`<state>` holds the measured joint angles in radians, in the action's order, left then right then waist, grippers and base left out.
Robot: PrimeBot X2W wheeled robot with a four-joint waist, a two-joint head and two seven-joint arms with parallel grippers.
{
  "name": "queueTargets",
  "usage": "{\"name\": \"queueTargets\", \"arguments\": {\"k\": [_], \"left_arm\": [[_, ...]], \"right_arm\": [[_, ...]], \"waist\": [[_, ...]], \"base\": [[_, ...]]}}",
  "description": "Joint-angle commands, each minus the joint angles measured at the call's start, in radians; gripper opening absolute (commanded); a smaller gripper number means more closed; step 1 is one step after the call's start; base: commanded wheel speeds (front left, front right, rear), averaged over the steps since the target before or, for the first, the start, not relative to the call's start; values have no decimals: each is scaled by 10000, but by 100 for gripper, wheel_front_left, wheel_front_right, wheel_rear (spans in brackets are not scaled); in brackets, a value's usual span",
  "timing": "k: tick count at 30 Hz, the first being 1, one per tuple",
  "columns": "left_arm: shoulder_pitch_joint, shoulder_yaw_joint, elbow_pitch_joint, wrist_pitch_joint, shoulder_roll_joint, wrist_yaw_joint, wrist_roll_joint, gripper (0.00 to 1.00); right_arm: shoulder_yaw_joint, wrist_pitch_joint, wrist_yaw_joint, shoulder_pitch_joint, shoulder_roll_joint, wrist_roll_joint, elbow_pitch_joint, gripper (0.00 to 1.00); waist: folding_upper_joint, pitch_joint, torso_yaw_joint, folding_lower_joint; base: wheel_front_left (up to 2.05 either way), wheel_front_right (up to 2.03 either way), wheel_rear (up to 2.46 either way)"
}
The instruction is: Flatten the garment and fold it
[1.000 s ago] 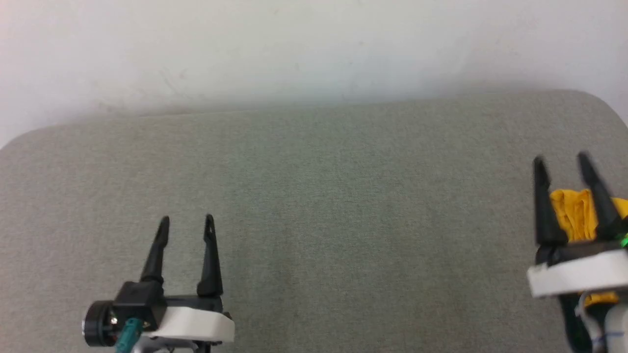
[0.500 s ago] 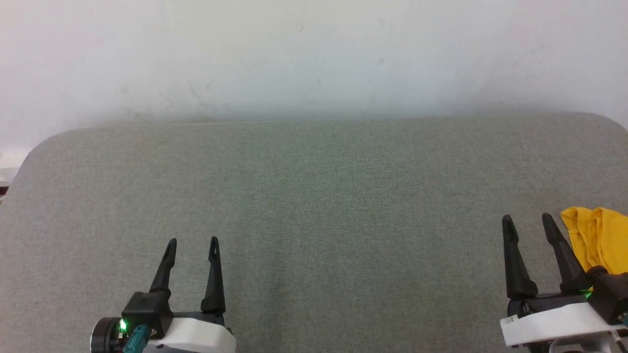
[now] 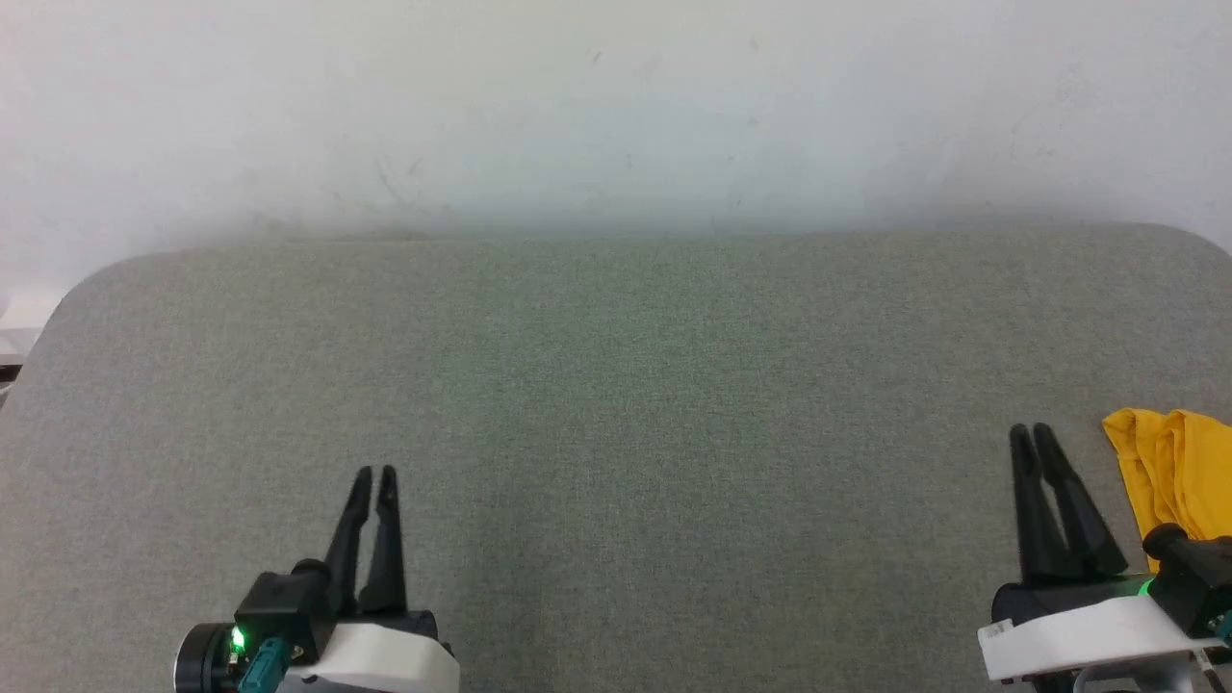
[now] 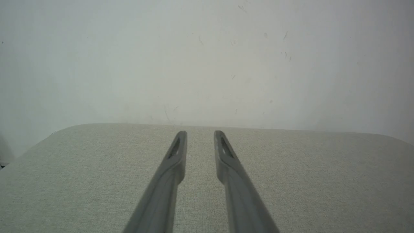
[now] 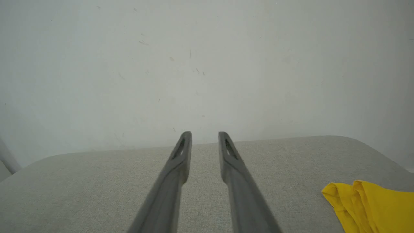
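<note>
Though rumpled, soft mustard garment on woven grey surface.

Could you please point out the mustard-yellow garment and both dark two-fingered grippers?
Mustard-yellow cloth garment [image 3: 1174, 472]: head view, its bunched folds.
Left gripper [image 3: 375, 472]: head view, between its fingertips.
Right gripper [image 3: 1030, 431]: head view, between its fingertips.

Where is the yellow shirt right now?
The yellow shirt lies bunched on the grey surface at the head view's right edge, just right of the right gripper.
</note>
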<state>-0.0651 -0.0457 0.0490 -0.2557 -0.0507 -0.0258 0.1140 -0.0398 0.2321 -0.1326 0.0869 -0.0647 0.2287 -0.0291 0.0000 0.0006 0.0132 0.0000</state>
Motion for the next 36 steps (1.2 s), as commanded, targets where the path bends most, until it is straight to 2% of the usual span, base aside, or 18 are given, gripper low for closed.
{"name": "queueTargets", "arguments": {"k": [1, 36], "left_arm": [[5, 2, -4, 20, 0, 2, -9, 0], [187, 130, -141, 735, 1, 74, -328, 0]], "right_arm": [[1, -18, 0, -7, 1, -18, 2, 0], [113, -667, 5, -250, 41, -657, 84, 0]], "waist": [[0, 0, -1, 0], [0, -2, -38, 0]], "base": [[0, 0, 0], [0, 0, 0]]}}
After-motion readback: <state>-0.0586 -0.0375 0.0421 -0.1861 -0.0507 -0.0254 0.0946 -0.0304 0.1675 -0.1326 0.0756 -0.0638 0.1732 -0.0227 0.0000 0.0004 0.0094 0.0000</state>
